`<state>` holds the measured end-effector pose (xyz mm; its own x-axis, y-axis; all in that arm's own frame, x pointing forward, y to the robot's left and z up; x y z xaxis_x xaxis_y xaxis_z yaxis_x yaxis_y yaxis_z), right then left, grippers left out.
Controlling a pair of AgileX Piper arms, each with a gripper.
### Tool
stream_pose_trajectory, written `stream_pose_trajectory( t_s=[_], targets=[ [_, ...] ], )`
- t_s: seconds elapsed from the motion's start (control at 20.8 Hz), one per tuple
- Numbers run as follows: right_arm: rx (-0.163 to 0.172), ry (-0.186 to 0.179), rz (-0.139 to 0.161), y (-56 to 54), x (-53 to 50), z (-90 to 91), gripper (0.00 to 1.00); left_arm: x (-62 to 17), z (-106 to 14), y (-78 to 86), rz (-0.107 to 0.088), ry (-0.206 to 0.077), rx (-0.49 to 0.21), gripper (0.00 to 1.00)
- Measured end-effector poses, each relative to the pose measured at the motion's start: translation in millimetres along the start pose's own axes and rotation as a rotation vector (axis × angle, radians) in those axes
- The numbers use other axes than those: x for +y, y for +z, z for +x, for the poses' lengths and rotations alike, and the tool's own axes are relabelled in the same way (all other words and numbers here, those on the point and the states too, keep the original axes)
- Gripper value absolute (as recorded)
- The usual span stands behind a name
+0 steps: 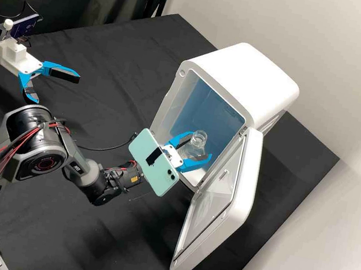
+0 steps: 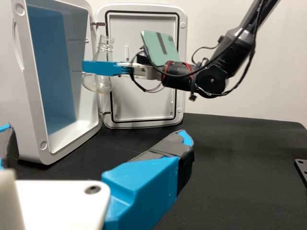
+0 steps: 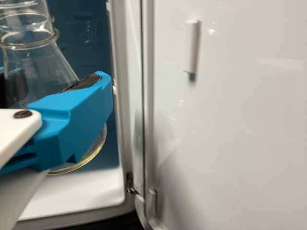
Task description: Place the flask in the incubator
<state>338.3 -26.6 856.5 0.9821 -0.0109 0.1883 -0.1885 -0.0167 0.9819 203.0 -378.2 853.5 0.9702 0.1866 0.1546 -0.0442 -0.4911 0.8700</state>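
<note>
Gripping the clear glass flask [image 1: 198, 137] around its cone-shaped body, the right pincer [image 1: 198, 146] has one blue finger on each side of the glass, closed in on it. The flask stands upright in this hold, neck up and mouth uncapped. It sits right at the mouth of the white incubator [image 1: 247, 72], level with the lower part of the blue chamber. In the left wrist view the flask [image 2: 101, 62] straddles the front frame of the opening, with its base held well above the chamber floor. The right wrist view shows the finger [image 3: 72, 115] pressed on the lower slope of the flask [image 3: 33, 62], just beside the hinge side of the frame.

The incubator's door [image 1: 230, 195] hangs wide open, its pale inner face turned towards the arm. A mint-green phone [image 1: 154, 162] is strapped to the right arm's wrist just behind the pincer.

The left pincer [image 1: 54, 86] hangs above the black desk [image 1: 109, 62], well apart from the incubator. Its fingers are spread wide and hold nothing.
</note>
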Motion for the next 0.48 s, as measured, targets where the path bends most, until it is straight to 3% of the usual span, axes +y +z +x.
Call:
stream_pose_trajectory(
  t_s=[0.19, 0.48],
  targets=[
    [0.023, -0.005, -0.012, -10.8, -8.7, 18.1, 0.0, -0.7, 0.2, -0.2, -0.001, -0.003, 0.001, 1.0],
    [-0.007, -0.035, -0.052, -18.1, -26.2, 55.3, 0.0, -2.9, 0.9, -1.0, -0.003, -0.014, 0.004, 1.0]
  ],
)
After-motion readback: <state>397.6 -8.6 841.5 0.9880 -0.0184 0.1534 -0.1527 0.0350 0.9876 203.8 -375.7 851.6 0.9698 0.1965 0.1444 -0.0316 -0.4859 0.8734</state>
